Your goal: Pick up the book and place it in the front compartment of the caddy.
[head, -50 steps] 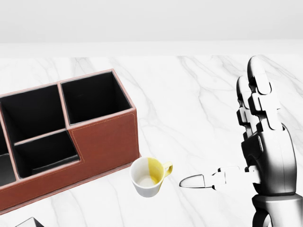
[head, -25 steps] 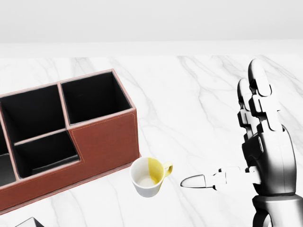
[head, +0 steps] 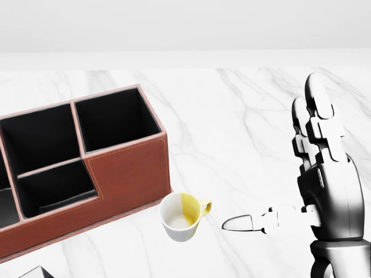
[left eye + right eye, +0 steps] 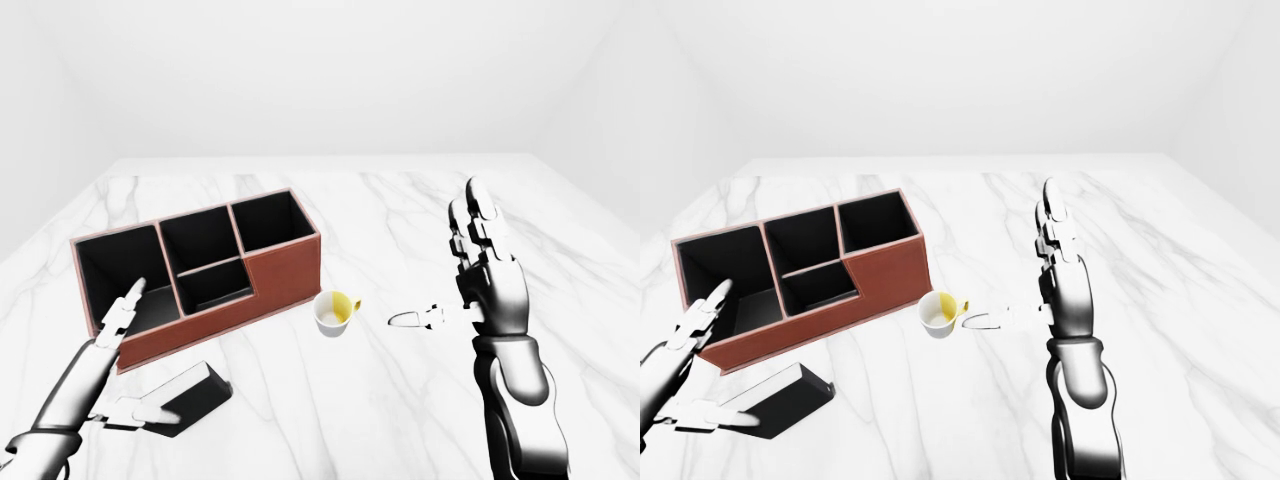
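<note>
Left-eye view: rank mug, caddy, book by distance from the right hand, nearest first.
From the right hand, at the view's right:
1. Mug, just left of its thumb.
2. Caddy, farther left, past the mug.
3. Book, lower left, by the left hand.

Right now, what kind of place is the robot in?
Probably a pretend desk or counter in a plain white computer-made room: a marble table holding a brown caddy, a dark book and a little cup.
</note>
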